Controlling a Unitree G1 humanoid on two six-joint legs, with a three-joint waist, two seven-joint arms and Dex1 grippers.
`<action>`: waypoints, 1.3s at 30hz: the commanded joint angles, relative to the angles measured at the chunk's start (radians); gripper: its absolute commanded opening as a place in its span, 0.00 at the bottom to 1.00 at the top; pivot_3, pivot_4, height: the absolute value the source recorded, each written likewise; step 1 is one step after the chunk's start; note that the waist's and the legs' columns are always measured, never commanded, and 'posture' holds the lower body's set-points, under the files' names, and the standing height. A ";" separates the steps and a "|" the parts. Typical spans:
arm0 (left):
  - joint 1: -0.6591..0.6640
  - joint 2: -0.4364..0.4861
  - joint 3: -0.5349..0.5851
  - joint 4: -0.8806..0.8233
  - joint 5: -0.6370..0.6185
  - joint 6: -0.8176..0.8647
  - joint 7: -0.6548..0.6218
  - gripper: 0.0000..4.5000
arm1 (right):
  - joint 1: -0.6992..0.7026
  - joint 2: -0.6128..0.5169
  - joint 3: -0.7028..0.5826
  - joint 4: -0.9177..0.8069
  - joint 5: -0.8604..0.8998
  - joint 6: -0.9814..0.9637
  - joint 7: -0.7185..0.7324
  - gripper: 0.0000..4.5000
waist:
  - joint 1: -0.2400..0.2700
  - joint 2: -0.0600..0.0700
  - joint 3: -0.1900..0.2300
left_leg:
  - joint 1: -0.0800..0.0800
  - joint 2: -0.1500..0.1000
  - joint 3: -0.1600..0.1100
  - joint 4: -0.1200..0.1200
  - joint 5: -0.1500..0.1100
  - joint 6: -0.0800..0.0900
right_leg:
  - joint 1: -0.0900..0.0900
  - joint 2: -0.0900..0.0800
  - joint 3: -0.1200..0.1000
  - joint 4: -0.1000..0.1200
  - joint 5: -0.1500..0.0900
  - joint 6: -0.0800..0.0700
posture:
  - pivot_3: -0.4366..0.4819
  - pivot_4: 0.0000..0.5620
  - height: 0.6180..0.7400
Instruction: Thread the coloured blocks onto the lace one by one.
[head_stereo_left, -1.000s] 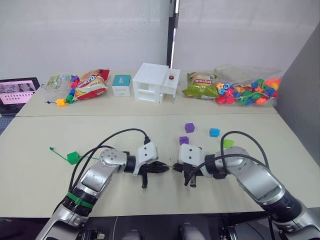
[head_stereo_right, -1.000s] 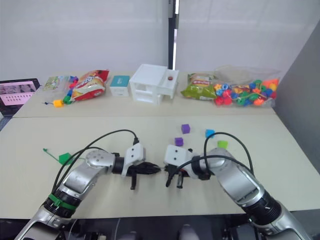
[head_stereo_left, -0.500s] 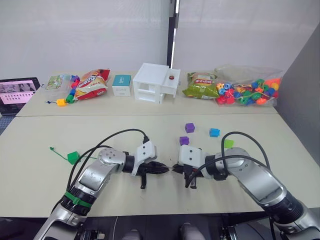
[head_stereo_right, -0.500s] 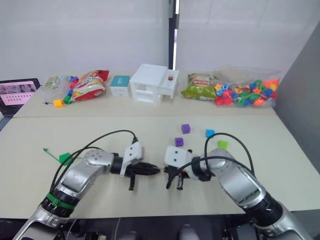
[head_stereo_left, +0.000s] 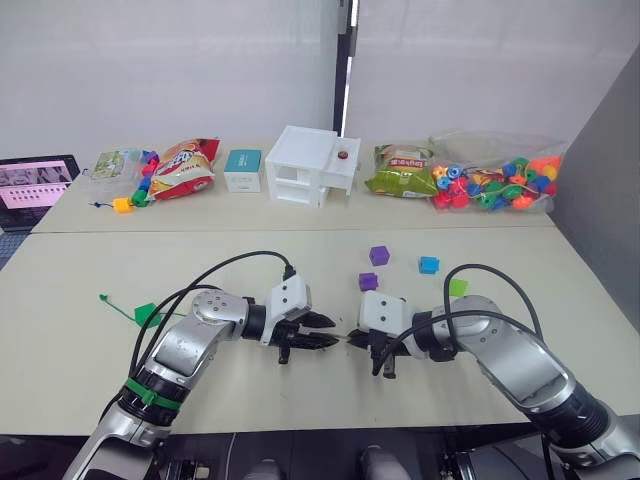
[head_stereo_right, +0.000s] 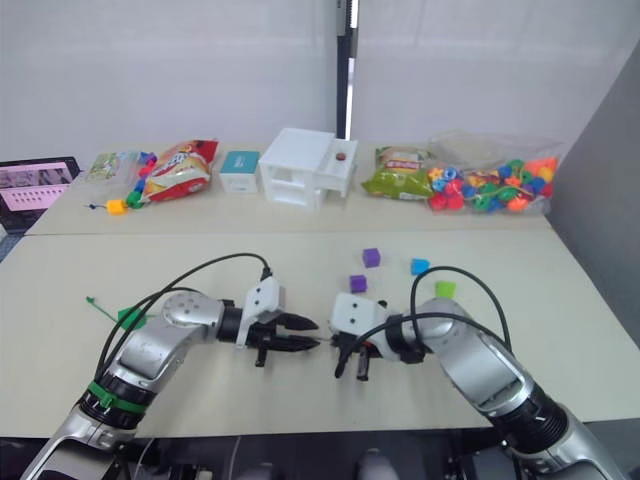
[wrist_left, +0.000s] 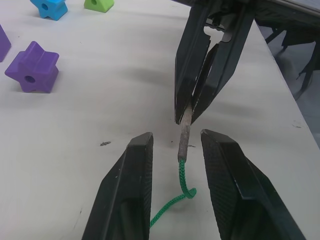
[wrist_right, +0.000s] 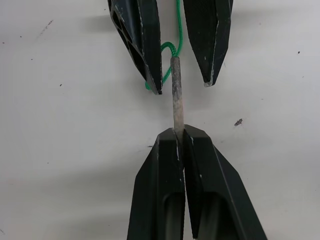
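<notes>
Lace (wrist_left: 183, 170), thin and green, is lying near the lower centre of the frame on the pale surface (head_stereo_left: 80, 290). The right gripper (wrist_right: 178, 134) is pinching its stiff greyish tip (wrist_right: 176, 92) between pressed-together fingers. The left gripper (wrist_left: 176, 145) is facing it with fingers spread either side of the tip, not touching. A purple block (wrist_left: 33, 67) is sitting nearby.

Two pale beige tables (head_stereo_left: 80, 290) stand one behind the other, with a thin seam between them. Behind the far table there are white wall panels (head_stereo_left: 170, 70), divided by a dark vertical post (head_stereo_left: 346, 70). A grey partition (head_stereo_left: 600, 190) closes the right side. The light is soft and even.
</notes>
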 joint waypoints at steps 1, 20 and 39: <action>-0.012 0.007 -0.006 -0.018 0.012 -0.029 -0.011 0.36 | 0.000 -0.006 -0.008 -0.031 0.012 0.008 0.003 0.00 | 0.000 0.000 0.000 | 0.000 0.000 0.000 0.000 0.000 0.000 | 0.000 0.000 0.000 0.000 0.000 0.000 | 0.48 0.27 1.00; -0.022 0.005 -0.021 0.012 0.044 -0.056 -0.018 0.36 | 0.001 -0.010 -0.007 -0.045 0.026 0.022 -0.002 0.00 | 0.000 0.000 0.000 | 0.000 0.000 0.000 0.000 0.000 0.000 | 0.000 0.000 0.000 0.000 0.000 0.000 | 0.48 0.27 1.00; -0.029 0.001 -0.017 0.001 0.032 -0.035 -0.006 0.01 | 0.019 -0.026 0.013 -0.055 0.028 0.023 0.001 0.00 | 0.000 0.000 0.000 | 0.000 0.000 0.000 0.000 0.000 0.000 | 0.000 0.000 0.000 0.000 0.000 0.000 | 0.48 0.27 1.00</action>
